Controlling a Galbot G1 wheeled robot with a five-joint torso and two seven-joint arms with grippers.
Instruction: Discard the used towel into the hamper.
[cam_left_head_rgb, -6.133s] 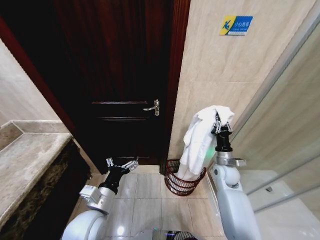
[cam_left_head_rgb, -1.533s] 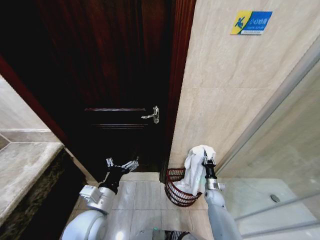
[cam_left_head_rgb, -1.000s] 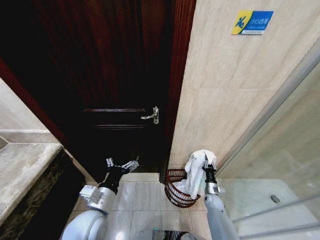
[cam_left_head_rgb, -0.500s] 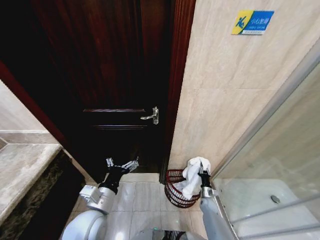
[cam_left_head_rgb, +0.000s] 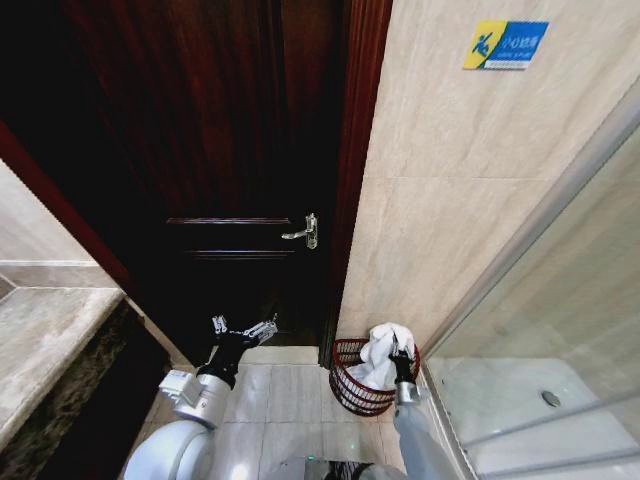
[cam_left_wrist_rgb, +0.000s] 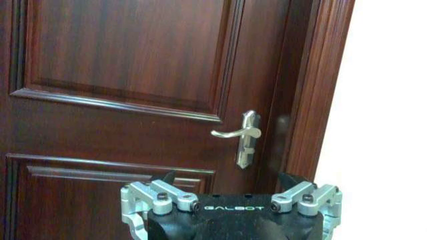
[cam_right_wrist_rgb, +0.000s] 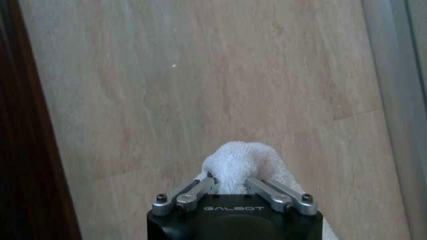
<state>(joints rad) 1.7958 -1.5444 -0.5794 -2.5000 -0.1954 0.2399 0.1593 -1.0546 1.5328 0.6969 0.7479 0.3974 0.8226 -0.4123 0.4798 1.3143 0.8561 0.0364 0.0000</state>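
So the robot is parked facing a dark wooden door (cam_left_head_rgb: 230, 180) and a tiled wall (cam_left_head_rgb: 440, 200), with the hamper (cam_left_head_rgb: 352, 385) on the floor in the corner between them. The right gripper (cam_left_head_rgb: 402, 350) sits right over the hamper's opening, clamped on a bunched fold of the white towel (cam_left_head_rgb: 380, 355). In the right wrist view you can see the fingers (cam_right_wrist_rgb: 195, 192) pinching the cloth from both sides. Most of the towel hangs below the gripper and is already down inside the hamper, with just the top hump poking above the rim.

To do this bit well, the gripper probably wants to be over the middle of the opening rather than the near edge before letting go, so nothing drapes over the rim. A clean full release should be enough.

The left gripper (cam_left_head_rgb: 243, 330) is off to the side, well apart from the hamper, fingers spread and holding nothing, pointed at the door handle (cam_left_wrist_rgb: 241, 135).
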